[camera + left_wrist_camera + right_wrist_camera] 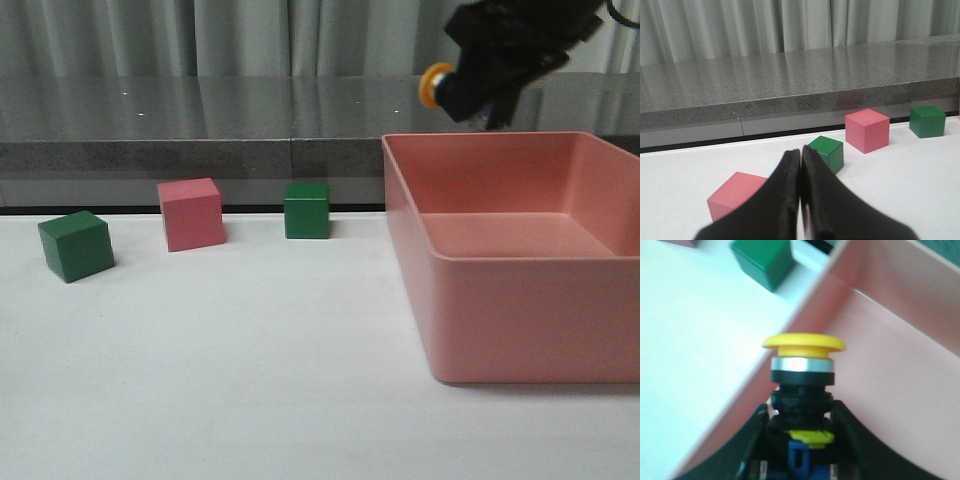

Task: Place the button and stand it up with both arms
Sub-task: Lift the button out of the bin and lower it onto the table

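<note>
The button (802,385) has a yellow mushroom cap, a silver ring, a black body and a blue base. My right gripper (800,415) is shut on its black body, cap pointing away from the wrist. In the front view the right gripper (490,85) hangs high above the back left part of the pink bin (520,330), and the button's yellow cap (435,83) sticks out to the left. My left gripper (801,155) is shut with nothing between its fingers, high over the white table. It does not show in the front view.
On the white table (250,370) stand a green cube (76,245), a pink cube (191,213) and a second green cube (306,210). The left wrist view shows another pink cube (732,197) close to the fingers. A grey stone ledge (200,120) runs along the back.
</note>
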Robot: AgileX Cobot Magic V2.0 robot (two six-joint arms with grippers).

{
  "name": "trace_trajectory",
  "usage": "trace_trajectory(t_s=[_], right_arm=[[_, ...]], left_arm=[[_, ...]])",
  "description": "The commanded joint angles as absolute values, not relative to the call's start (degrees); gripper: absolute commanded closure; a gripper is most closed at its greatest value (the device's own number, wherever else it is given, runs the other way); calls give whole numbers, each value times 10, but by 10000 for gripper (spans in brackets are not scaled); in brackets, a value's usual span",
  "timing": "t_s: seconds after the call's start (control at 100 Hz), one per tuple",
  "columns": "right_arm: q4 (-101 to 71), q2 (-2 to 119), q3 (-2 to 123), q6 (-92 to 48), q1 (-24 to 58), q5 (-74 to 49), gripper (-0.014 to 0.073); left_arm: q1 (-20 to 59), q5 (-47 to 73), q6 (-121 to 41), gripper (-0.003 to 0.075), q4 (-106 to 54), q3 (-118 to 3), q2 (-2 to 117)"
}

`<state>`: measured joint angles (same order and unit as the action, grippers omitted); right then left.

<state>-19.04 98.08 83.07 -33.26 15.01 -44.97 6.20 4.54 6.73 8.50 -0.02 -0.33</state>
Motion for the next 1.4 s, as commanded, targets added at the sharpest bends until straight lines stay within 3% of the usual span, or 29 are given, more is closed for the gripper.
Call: trace_trajectory(t_s=[0.0,0.23,0.46,1.05,1.16,1.34,1.39], right_arm=[[-197,964,883,-374,187,-479,576],[-197,1026,934,-511,294,-483,577],[-193,1124,976,-537,353,-483,577],[-136,1233,986,-571,405,-453,559],[-136,1229,989,-571,405,-456,420],[-136,1229,1025,-570,404,-494,-57],[-136,1229,1043,-568,403,-506,-57]], left_arm=[[65,0,74,739,85,17,-21],[65,0,74,739,85,17,-21],[65,0,74,739,85,17,-21],[65,0,74,739,85,17,-21],[65,0,74,739,85,17,-21],[65,0,74,739,85,17,-21],[65,0,74,739,85,17,-21]])
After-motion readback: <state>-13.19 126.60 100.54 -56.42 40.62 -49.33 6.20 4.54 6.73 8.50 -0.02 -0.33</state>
